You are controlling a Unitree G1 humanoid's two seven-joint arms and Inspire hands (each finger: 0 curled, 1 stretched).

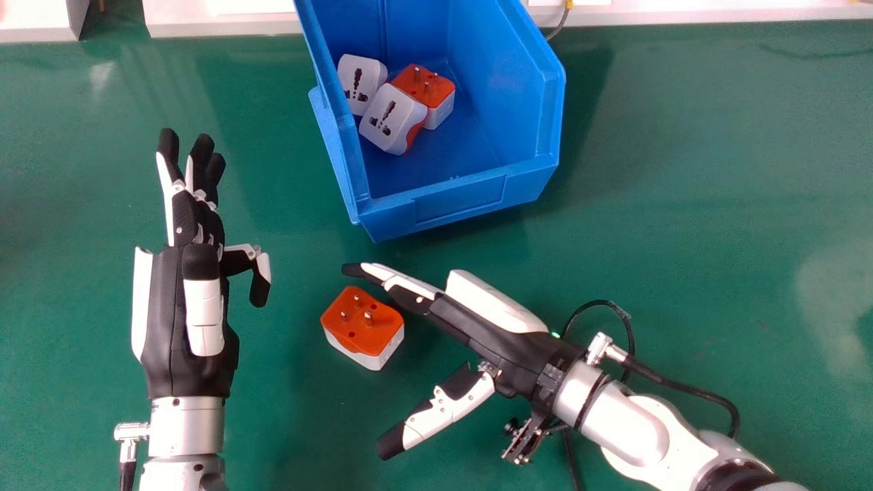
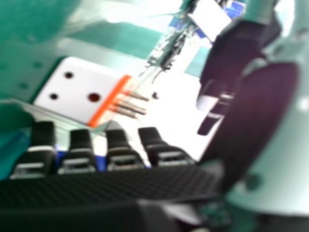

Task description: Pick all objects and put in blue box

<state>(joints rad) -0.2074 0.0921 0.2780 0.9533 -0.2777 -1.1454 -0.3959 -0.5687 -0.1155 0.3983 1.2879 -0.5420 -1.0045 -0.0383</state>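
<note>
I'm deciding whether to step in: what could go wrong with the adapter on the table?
The right hand is open beside the adapter, which lies pins up; closing fingers may push or tip it rather than grip it. If carried low, it might then catch the near wall of the blue box.

The desk point(image 1: 696, 177) has a smooth green top, lightly marked, with a faint line running across its right part. Along its far edge lies a white ledge point(image 1: 225, 25), and at the far left a white panel point(image 1: 34, 24) stands apart from it, a dark gap point(image 1: 112, 17) between. A thin grey cable point(image 1: 560, 26) with a yellow end crosses the ledge. Light leaves a pale sheen point(image 1: 829, 307) on the desk's right side.
</note>
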